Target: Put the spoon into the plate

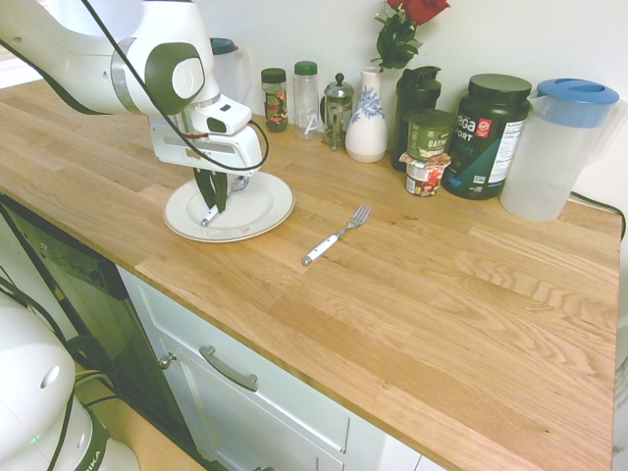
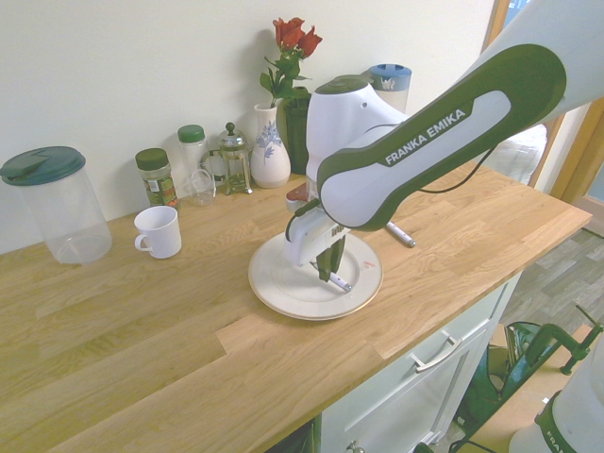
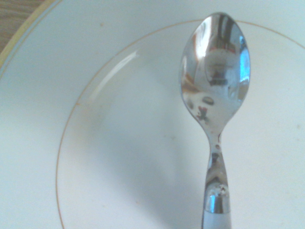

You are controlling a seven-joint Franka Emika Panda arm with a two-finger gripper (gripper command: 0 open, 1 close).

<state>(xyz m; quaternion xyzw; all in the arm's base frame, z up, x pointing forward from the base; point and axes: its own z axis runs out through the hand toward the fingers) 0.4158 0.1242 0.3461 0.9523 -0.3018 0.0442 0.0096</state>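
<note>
Spoon's (image 3: pixel 217 71) handle (the white end) leaves the wrist view

The wooden worktop (image 1: pixel 422 314) bears the round plate (image 1: pixel 181 218) and, near it, the white-handled fork (image 1: pixel 337 235). Along the wall stand a blue-lidded pitcher (image 1: pixel 548 157), a black tub (image 1: pixel 484 137), stacked food cups (image 1: pixel 425 177), a dark shaker (image 1: pixel 404 137), a flower vase (image 1: pixel 367 132), a French press (image 1: pixel 337 115), two jars (image 1: pixel 275 103) (image 1: pixel 306 93), a teal-lidded pitcher (image 2: pixel 61 212) and a white mug (image 2: pixel 159 233).
</note>
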